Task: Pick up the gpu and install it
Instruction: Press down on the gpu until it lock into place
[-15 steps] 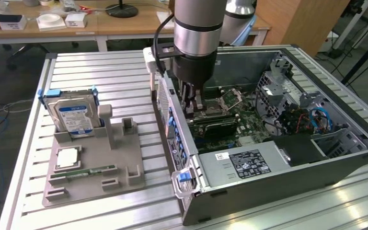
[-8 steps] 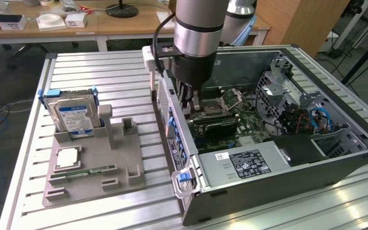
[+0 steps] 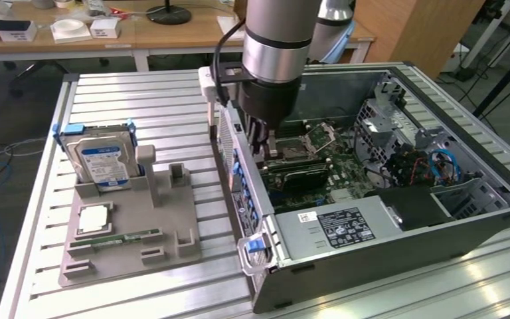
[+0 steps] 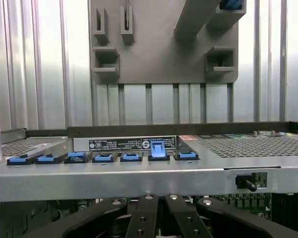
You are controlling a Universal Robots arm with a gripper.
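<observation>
The gpu (image 3: 297,174) is a thin, flat, dark card. It stands on its long edge inside the open computer case (image 3: 467,219), which lies on its side on the bench. Its lower edge sits down at the green motherboard (image 3: 348,174), and its dark face is turned toward the exterior view. It runs along the board, directly under my closed jaws. I cannot tell whether they grip its upper edge.

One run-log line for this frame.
gripper: shut, inside computer case | gpu: at motherboard beneath gripper | grip: unclear
</observation>
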